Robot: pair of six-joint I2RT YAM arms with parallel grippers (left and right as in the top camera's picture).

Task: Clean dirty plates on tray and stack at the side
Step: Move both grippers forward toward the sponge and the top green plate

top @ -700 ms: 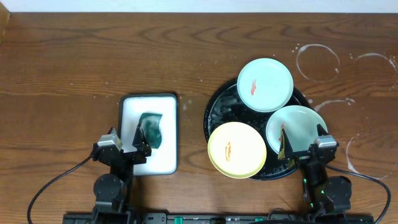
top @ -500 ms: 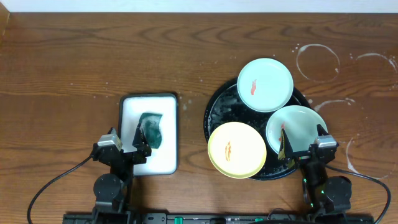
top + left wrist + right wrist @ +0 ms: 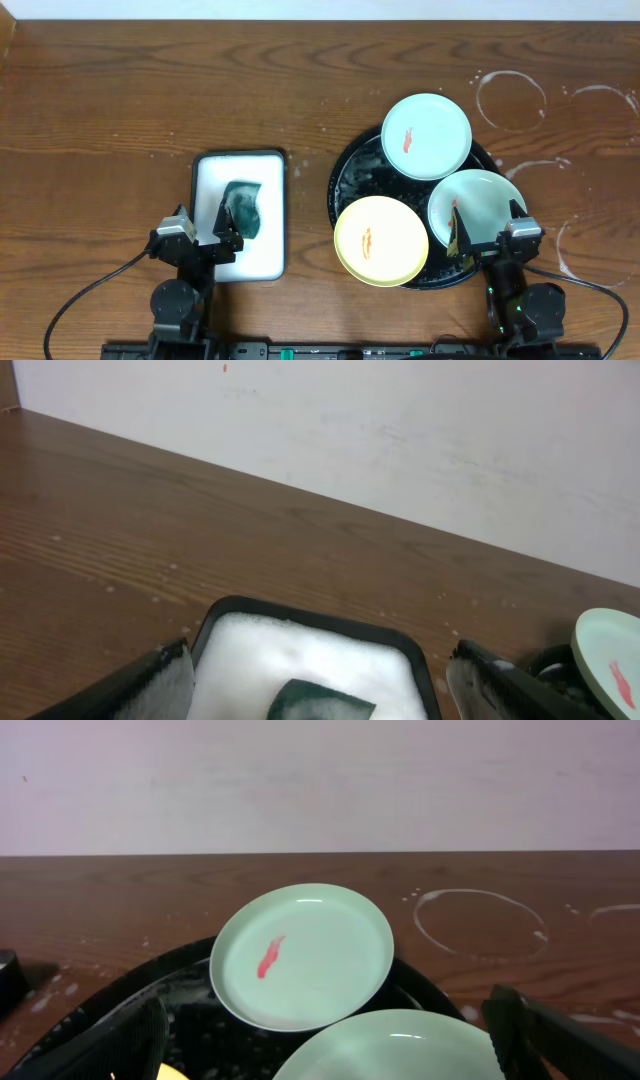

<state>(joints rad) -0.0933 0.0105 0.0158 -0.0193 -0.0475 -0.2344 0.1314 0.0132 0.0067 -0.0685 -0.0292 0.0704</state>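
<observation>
The round black tray holds three plates: a mint-green plate at the back with an orange-red smear, a second mint-green plate at the right with a small smear at its left edge, and a yellow plate at the front with a smear. My right gripper is open, raised at the near edge of the right mint plate; the back plate lies ahead. My left gripper is open over the near end of the white tray.
A white rectangular tray of foam with a green sponge stands left of the black tray; it also shows in the left wrist view. Whitish dried water rings mark the wood tabletop at the right.
</observation>
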